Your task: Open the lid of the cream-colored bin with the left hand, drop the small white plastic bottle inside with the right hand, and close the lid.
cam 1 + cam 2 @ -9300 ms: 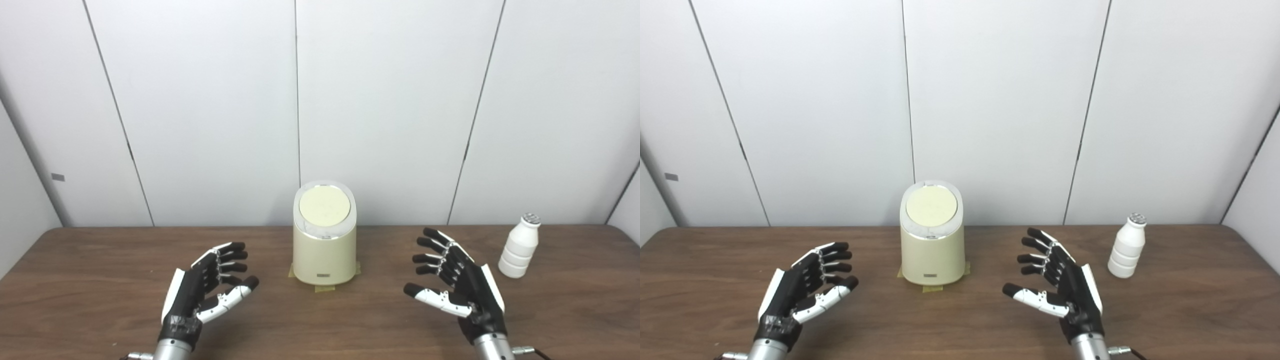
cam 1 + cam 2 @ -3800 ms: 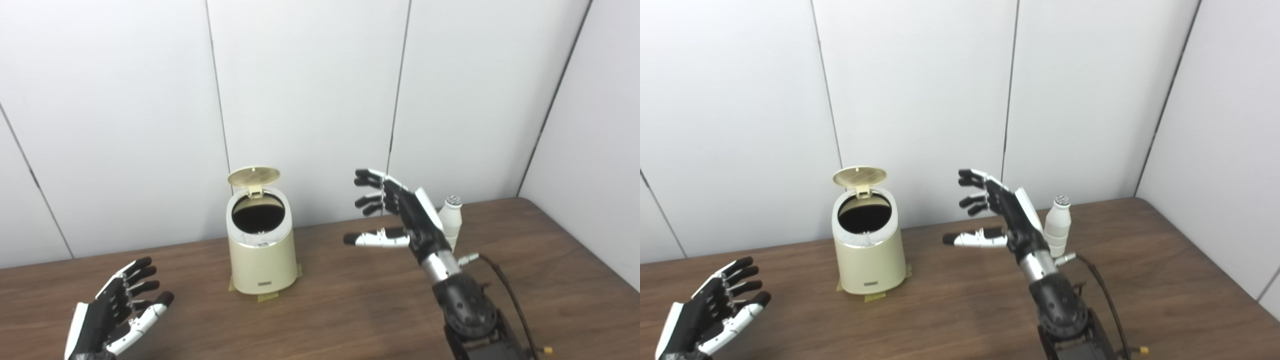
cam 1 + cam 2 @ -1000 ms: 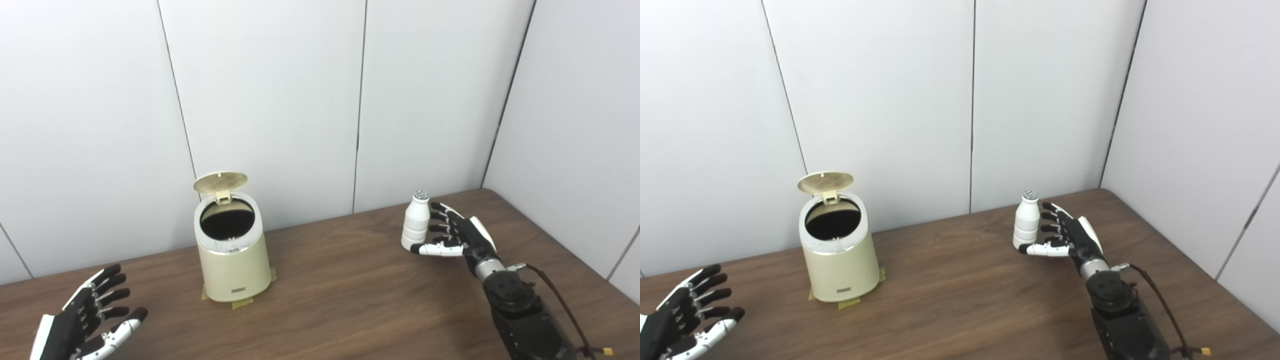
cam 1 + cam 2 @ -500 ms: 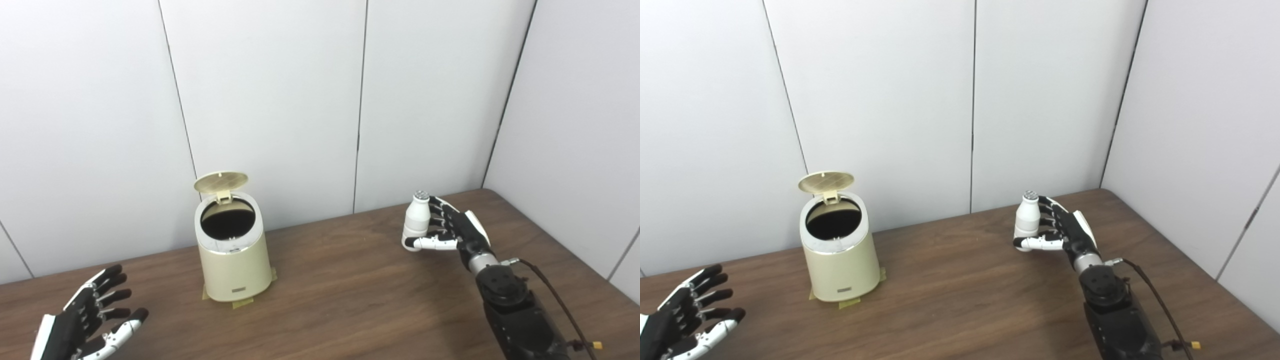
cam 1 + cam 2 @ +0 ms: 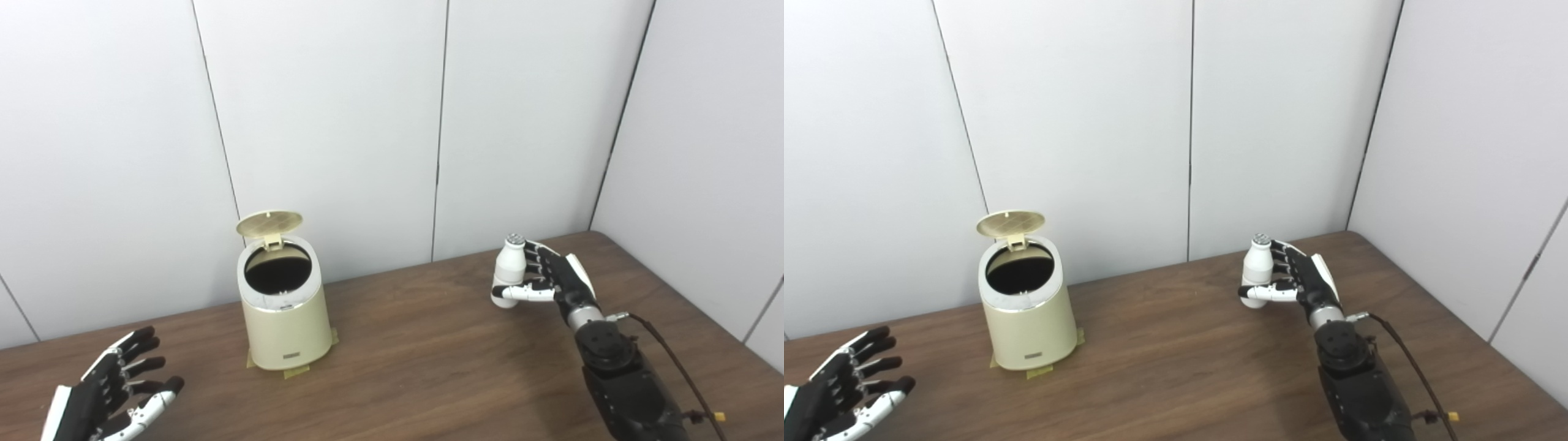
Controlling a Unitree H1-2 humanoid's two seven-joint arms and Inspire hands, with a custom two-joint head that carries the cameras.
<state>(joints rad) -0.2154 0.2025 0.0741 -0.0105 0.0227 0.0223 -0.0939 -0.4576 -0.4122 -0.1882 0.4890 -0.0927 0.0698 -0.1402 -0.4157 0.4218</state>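
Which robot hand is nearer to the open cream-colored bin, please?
Left. The left robot hand is open, low beside the cream-colored bin; the right robot hand grips the white bottle farther away.

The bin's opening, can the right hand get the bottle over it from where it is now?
Probably yes. The lid stands tipped back, leaving the bin mouth uncovered, the table between it and the right hand holding the bottle is bare, and the left hand sits low, well aside.
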